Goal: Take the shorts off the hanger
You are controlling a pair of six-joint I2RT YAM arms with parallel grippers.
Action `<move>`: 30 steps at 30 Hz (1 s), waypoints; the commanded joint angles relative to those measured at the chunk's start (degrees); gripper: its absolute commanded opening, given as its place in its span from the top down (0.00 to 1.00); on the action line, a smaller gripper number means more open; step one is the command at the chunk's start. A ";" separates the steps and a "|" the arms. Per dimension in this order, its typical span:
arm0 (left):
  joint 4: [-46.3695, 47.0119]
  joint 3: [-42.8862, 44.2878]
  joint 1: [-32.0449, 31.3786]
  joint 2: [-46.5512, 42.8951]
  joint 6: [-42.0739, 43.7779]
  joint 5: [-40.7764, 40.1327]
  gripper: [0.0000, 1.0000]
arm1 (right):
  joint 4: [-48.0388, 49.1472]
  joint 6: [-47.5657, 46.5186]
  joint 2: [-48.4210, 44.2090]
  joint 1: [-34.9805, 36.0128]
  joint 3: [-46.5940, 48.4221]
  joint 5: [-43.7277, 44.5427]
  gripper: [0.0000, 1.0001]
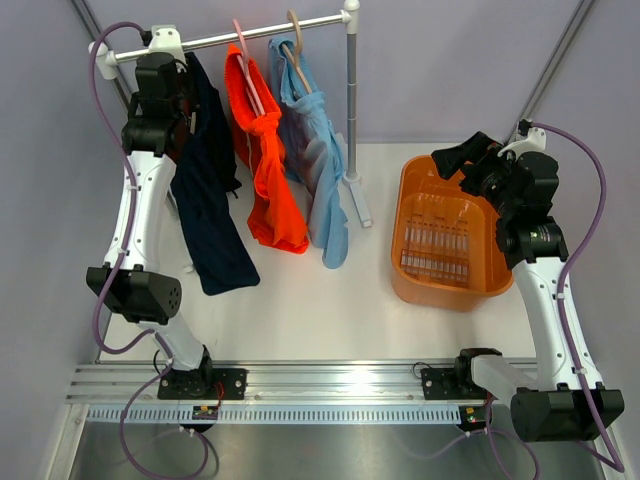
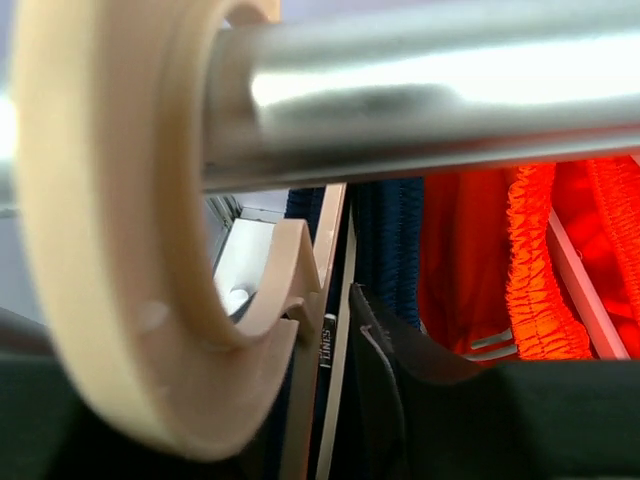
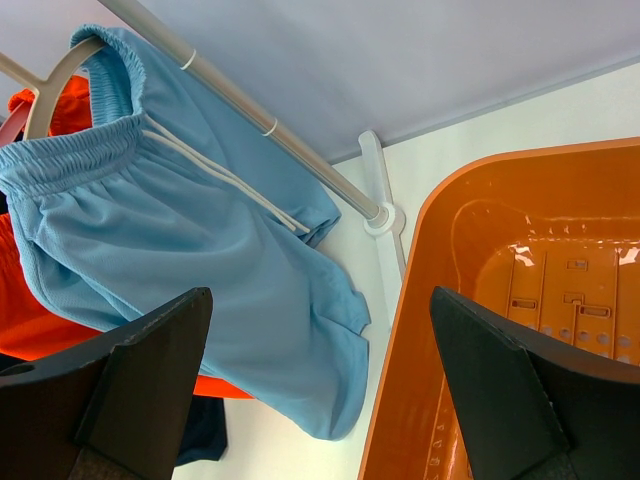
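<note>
Three pairs of shorts hang from a metal rail [image 1: 260, 33]: dark navy shorts [image 1: 205, 215], bright orange shorts [image 1: 268, 175] and light blue shorts [image 1: 322, 180]. My left gripper [image 1: 168, 62] is up at the rail, at the navy pair's beige hanger [image 1: 165, 40]. In the left wrist view the hanger's hook [image 2: 110, 250] wraps the rail [image 2: 430, 90], and my left gripper [image 2: 320, 335] looks shut on the hanger's stem beside the navy waistband [image 2: 395, 240]. My right gripper [image 1: 462, 160] is open and empty above the orange basket, its jaws wide apart [image 3: 320, 300].
An orange plastic basket [image 1: 397, 235] stands on the table at the right; its rim also shows in the right wrist view [image 3: 420, 260]. The rack's upright post [image 1: 352, 100] and its foot [image 1: 358, 200] stand between the blue shorts [image 3: 200, 250] and the basket.
</note>
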 commanded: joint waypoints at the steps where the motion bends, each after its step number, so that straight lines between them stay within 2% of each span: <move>1: 2.98 1.52 0.27 -0.58 0.50 -1.03 0.67 | 1.45 -1.08 0.31 -0.22 0.35 -0.61 0.01; 4: 2.81 1.96 0.27 -0.15 0.76 -1.21 0.76 | 1.45 -1.08 0.40 -0.14 0.35 -0.78 0.01; 5: 2.81 1.96 0.27 -0.23 0.76 -1.12 0.85 | 1.45 -1.08 0.49 -0.22 0.44 -0.78 0.01; 7: 2.63 2.05 0.27 -0.23 0.76 -0.86 0.91 | 1.45 -1.17 0.40 -0.22 0.44 -0.87 0.00; 8: 2.55 2.14 0.27 -0.15 0.76 -0.77 1.00 | 1.36 -1.17 0.40 -0.14 0.61 -0.96 0.01; 13: 1.41 3.89 0.27 -0.76 0.32 1.51 1.00 | 1.27 -1.26 0.22 -0.14 0.70 -1.05 0.01; 19: -1.14 10.22 0.10 -1.90 -0.29 4.41 1.00 | 1.27 -1.44 0.14 -0.14 0.79 -1.14 0.00; 26: -5.01 11.19 -0.17 -3.92 -1.86 6.26 1.00 | 1.80 -0.82 0.58 -0.14 0.79 -2.01 0.01; 30: -8.08 8.91 -1.65 -5.85 -2.66 7.49 1.00 | 2.59 -0.47 0.84 -0.14 0.61 -3.94 0.01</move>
